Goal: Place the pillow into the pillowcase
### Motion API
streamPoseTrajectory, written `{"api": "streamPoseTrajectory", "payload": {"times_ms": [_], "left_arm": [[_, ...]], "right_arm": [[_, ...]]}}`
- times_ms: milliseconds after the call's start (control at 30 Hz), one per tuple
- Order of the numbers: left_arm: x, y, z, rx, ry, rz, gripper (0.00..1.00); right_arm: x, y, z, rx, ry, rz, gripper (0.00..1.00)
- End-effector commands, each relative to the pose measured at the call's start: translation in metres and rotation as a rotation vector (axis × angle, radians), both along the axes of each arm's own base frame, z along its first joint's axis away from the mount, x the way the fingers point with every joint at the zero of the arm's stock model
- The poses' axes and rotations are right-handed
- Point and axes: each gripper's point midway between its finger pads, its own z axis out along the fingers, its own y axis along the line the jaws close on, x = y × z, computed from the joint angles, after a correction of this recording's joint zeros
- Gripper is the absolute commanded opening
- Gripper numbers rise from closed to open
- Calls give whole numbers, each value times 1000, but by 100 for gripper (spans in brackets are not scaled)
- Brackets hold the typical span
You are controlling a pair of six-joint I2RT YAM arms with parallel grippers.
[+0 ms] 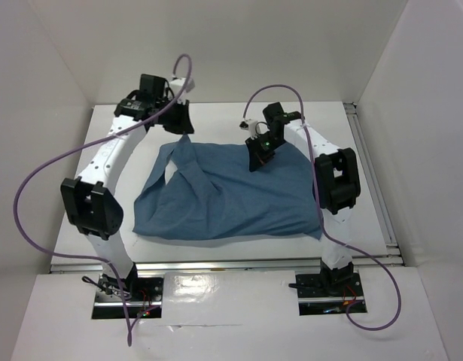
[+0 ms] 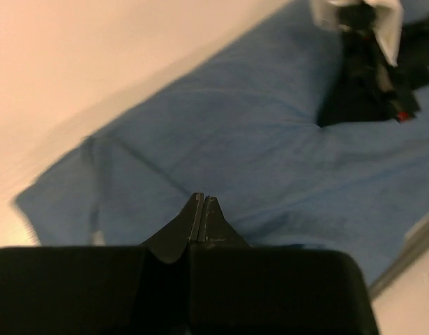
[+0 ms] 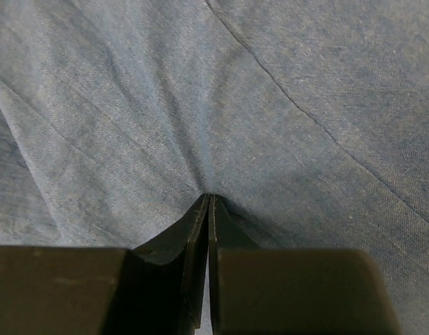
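Observation:
The blue pillowcase (image 1: 231, 195) lies wrinkled and bulging across the middle of the white table (image 1: 216, 113). The pillow is hidden; no cream cloth shows in any view. My right gripper (image 1: 257, 159) stands on the pillowcase, in from its far edge. In the right wrist view its jaws (image 3: 210, 197) are shut on a pinch of the blue cloth (image 3: 305, 105), and folds run out from the tips. My left gripper (image 1: 184, 126) hangs over the pillowcase's far left corner. In the left wrist view it (image 2: 202, 198) is shut above the cloth (image 2: 256, 139), with nothing seen between its fingers.
White walls enclose the table on the left, back and right. A metal rail (image 1: 216, 265) runs along the near edge and another (image 1: 370, 173) along the right side. Purple cables (image 1: 35, 180) loop off both arms. The right arm's wrist (image 2: 367, 70) shows in the left wrist view.

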Motion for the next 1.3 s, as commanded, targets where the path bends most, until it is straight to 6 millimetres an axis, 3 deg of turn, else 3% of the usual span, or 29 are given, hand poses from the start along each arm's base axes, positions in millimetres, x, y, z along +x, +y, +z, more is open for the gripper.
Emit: {"api": "streamPoseTrajectory", "payload": {"times_ms": [0,100,167,300,400,500,533,567,800,1000,1133,1200,1267], "left_arm": [[-22,-55,-23,-95,123,-196,0],[-35,-86,-37,-93,163,-304,0],[-41,-99,-59,-86,230,-344,0],[-42,-102,-86,-85,305,-360,0],[-45,-90,-107,-15,337,-342,0],[-48,-65,-119,44,350,-284,0],[-44,-52,-116,50,335,-252,0],[-49,-38,-128,92,361,-214,0],[-53,54,-158,297,402,15,0],[-51,128,-160,431,371,205,0],[-53,158,-155,445,363,278,0],[-52,162,-143,419,323,273,0],[-58,150,-141,339,337,213,2]], "right_arm": [[3,-10,13,-14,-47,-32,9],[4,-9,10,-13,-42,-39,9],[10,-11,9,-9,-44,-57,9],[16,-14,8,-13,-48,-79,9],[19,-21,4,-28,-50,-102,9],[21,-32,0,-39,-46,-128,9],[23,-37,0,-39,-46,-141,9],[24,-39,0,-47,-49,-144,9],[43,-68,-4,-72,-60,-226,9],[52,-81,-7,-100,-79,-257,9],[56,-86,-9,-108,-80,-269,9],[58,-90,-9,-109,-80,-280,9],[58,-91,-9,-109,-80,-280,9]]}}
